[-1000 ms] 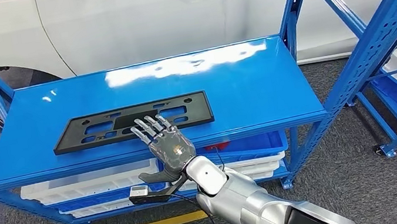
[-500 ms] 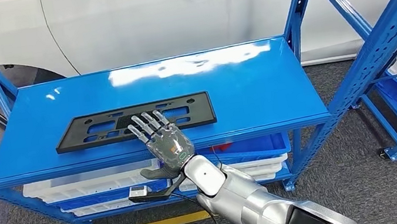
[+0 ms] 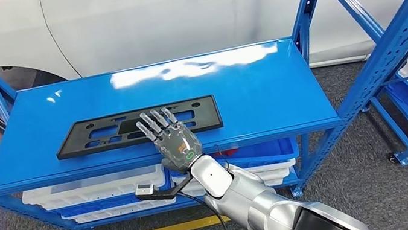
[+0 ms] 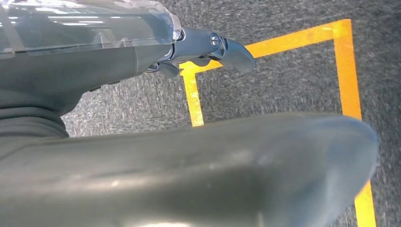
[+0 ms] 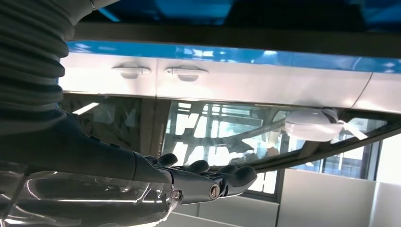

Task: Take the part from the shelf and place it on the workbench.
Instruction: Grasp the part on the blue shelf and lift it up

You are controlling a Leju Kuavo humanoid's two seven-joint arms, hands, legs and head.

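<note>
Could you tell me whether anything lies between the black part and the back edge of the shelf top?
No. In the head view, the shelf top behind the black part is bare blue metal, showing just glare.

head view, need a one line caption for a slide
The robot's right hand, fingers spread, reaches over the flat black perforated plastic part lying on the glossy blue metal shelf.

Black part point(image 3: 136, 126) flat on blue shelf point(image 3: 259, 91).
</note>
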